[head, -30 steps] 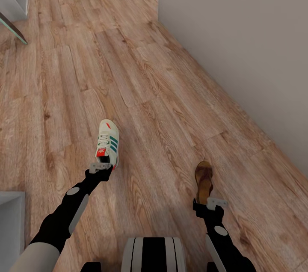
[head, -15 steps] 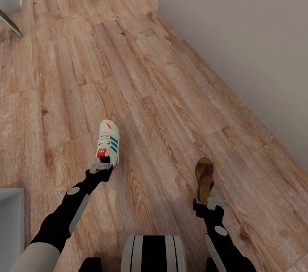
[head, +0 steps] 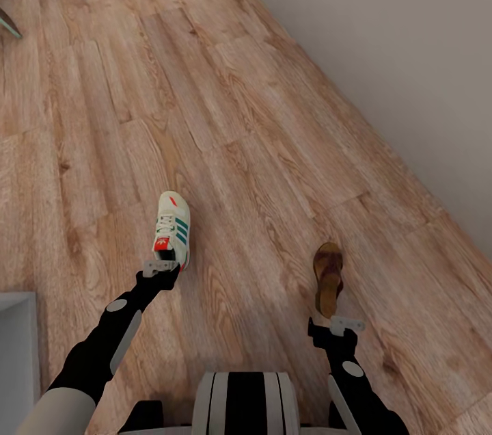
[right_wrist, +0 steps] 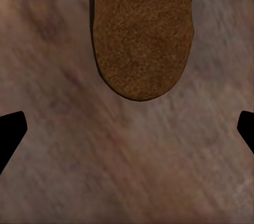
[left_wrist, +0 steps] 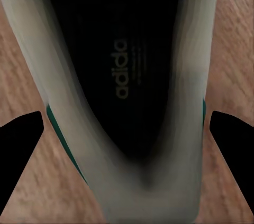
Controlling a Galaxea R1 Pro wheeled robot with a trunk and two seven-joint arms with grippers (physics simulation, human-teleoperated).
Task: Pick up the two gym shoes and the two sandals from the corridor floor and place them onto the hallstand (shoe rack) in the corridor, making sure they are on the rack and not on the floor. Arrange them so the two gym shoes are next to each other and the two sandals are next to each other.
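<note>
Left gripper (head: 162, 268): pinches gym shoe (head: 171, 228) at its heel, fingertips visible.
Right gripper (head: 339, 323): spread, sandal (head: 328, 278) just beyond.
Edge: pale cabinet corner (head: 15, 353), cropped.

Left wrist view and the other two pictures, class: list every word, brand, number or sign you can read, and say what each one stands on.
"adidas" – printed on the dark insole inside the gym shoe.
Smaller lines of print beside that word on the insole – too blurred to read.
Red mark on the gym shoe's tongue, head view – too small to read.
Sandal – no text visible.
Corridor floor and wall – no text.
</note>
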